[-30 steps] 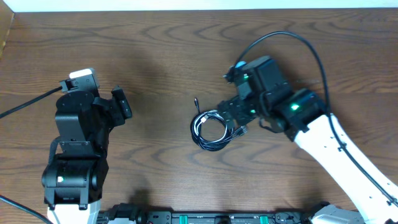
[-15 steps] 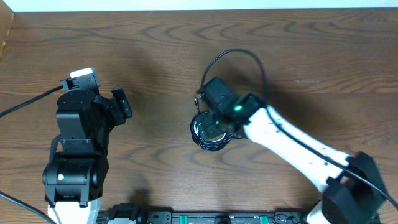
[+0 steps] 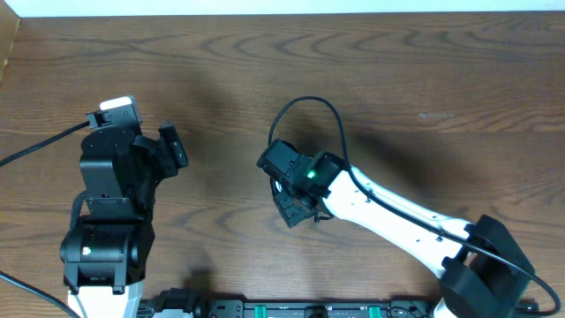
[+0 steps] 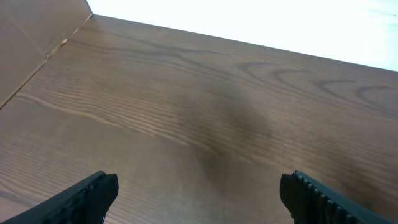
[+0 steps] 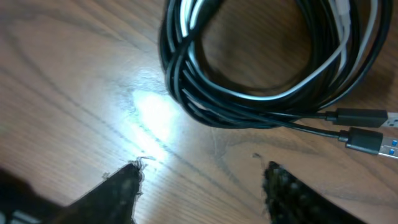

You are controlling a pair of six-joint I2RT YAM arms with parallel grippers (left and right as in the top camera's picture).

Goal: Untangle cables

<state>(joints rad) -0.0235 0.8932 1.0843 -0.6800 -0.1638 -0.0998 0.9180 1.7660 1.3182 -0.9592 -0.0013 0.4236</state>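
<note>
we see the cables [image 5: 230,109] as a tight coil in the upper half of the right wrist view: several black cords and 1 white one looped together, lying flat on the table [image 5: 74,93]. 2 plugs [image 5: 367,140] stick out at the right edge, 1 showing blue. the right gripper [image 5: 202,186] stands partly spread just below the coil, with only bare wood between its fingers. the left gripper [image 4: 199,193] gapes wide at the overhead's left, holding nothing.
</note>
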